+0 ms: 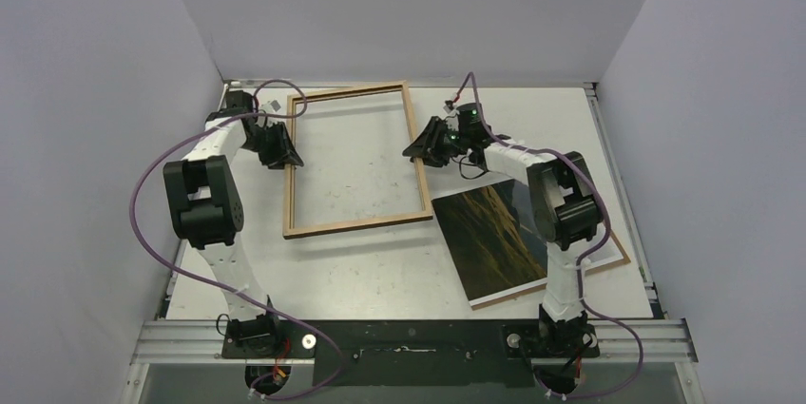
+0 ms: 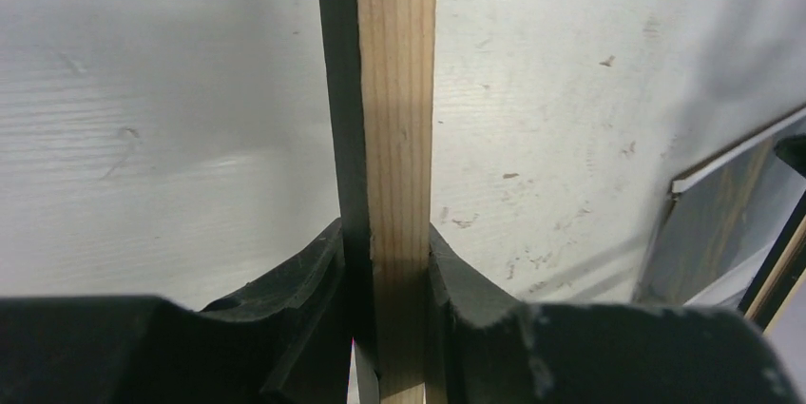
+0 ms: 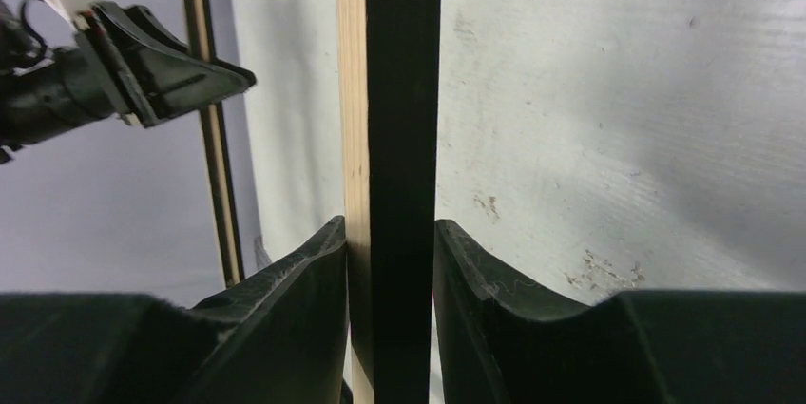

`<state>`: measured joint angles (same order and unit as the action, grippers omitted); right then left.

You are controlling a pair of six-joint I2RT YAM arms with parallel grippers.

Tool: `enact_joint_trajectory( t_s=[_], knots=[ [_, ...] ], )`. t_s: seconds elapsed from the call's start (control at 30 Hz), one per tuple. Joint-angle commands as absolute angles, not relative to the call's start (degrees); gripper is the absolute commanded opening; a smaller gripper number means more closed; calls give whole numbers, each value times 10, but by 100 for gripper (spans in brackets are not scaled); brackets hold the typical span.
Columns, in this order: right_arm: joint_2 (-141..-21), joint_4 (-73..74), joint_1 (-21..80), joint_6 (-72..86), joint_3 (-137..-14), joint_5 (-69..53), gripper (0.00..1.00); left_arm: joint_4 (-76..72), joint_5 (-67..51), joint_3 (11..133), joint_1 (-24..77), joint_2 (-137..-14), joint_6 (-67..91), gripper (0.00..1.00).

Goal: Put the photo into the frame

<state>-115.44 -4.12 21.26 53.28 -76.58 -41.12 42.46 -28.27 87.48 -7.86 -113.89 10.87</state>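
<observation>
The frame [image 1: 354,224] is held up above the table, left of the middle, with its light wood back up. My left gripper [image 1: 293,159] is at its left rail, and in the left wrist view [image 2: 385,233] both fingers press on that rail [image 2: 399,90]. My right gripper [image 1: 411,150] is at the right rail. In the right wrist view [image 3: 390,228] its fingers sit against both sides of the black-and-wood rail [image 3: 404,90]. The photo [image 1: 494,233], olive hills with a white border, lies face up at the right front, partly under the right arm.
A brown backing board [image 1: 618,257] pokes out from under the photo's right side. White walls close in the table on the left, back and right. The arm bases and a metal rail [image 1: 409,337] line the near edge. Purple cables loop around both arms.
</observation>
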Motion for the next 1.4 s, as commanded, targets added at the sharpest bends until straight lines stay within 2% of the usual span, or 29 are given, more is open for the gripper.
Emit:
enact_joint_trajectory(
  t_s=[0.0, 0.23, 0.43, 0.8, 1.0, 1.1, 1.3, 1.37],
  knots=[
    [-1176, -23, 241, 479, -776, -364, 34, 424, -252, 903, -96, -1144, 101, 0],
    [-1206, -23, 263, 457, -781, -326, 33, 458, -168, 920, -97, -1168, 75, 0],
    [-1205, 29, 277, 420, -781, -298, 32, 441, -162, 893, -96, -1171, 79, 9],
    [-1189, 183, 295, 380, -811, -181, 28, 490, -77, 913, -96, -1189, 104, 41],
    [-1182, 225, 305, 372, -823, -152, 28, 510, -55, 930, -96, -1188, 110, 49],
    [-1180, 249, 309, 363, -837, -155, 32, 511, -64, 936, -96, -1170, 112, 53],
    [-1156, 312, 308, 336, -885, -100, 50, 519, -53, 951, -95, -1111, 113, 67],
    [-1130, 305, 306, 326, -888, -89, 50, 526, -44, 953, -94, -1089, 112, 72]
  ],
)
